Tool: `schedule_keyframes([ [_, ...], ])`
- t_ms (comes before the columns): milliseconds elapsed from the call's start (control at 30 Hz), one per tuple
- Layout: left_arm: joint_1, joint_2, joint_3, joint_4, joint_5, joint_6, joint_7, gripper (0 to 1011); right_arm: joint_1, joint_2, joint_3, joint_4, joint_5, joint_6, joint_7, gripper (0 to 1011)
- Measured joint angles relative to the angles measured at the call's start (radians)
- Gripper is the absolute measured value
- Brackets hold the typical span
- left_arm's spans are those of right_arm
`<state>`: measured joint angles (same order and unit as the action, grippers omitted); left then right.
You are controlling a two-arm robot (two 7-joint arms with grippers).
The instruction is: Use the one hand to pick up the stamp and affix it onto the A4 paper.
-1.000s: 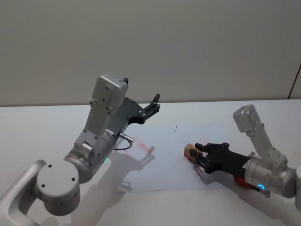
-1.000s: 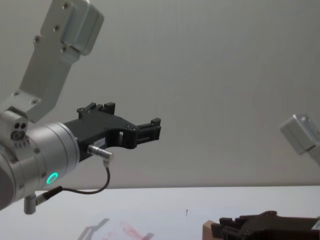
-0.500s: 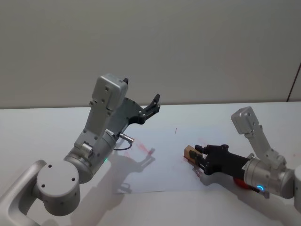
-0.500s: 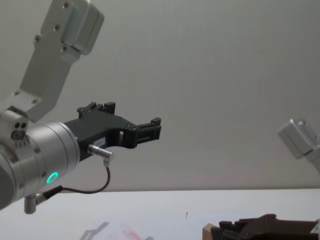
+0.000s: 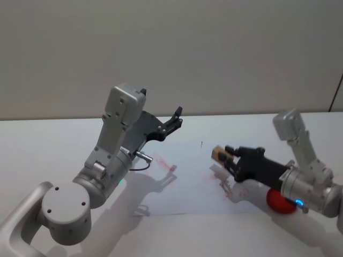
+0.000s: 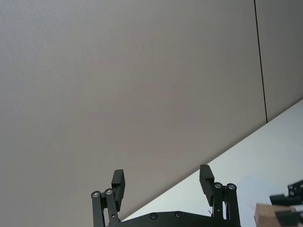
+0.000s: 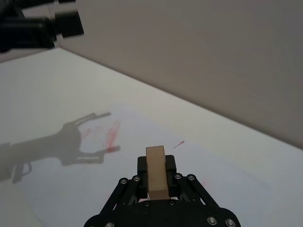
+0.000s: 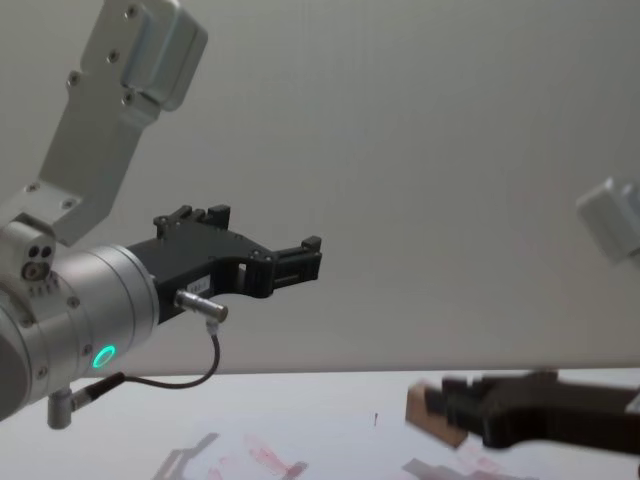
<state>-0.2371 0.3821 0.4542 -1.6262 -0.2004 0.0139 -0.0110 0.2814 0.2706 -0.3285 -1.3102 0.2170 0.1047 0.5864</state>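
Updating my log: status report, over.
Right gripper jaws shut on small tan wooden stamp, held above white A4 paper. Left gripper open, parked high. Nothing between them.

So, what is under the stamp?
The right gripper holds the stamp in the air over the paper; below it lie faint red prints and its shadow. The stamp's bottom face is hidden. The left gripper is parked, raised at the left.

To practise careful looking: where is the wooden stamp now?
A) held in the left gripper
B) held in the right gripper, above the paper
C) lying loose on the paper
B: the right gripper clamps the stamp clear of the A4 paper, its shadow on the sheet below.
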Motion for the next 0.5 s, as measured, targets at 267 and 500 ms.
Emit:
schedule_keyframes([
  [267, 0.000, 0.000, 0.000, 0.000, 0.000, 0.000, 0.000, 1001, -0.050, 0.037, 0.025, -0.131, 0.054, -0.043, -0.079, 210],
  [500, 0.000, 0.000, 0.000, 0.000, 0.000, 0.000, 0.000, 1001, -0.149, 0.101, 0.053, -0.263, 0.118, -0.059, -0.179, 210],
])
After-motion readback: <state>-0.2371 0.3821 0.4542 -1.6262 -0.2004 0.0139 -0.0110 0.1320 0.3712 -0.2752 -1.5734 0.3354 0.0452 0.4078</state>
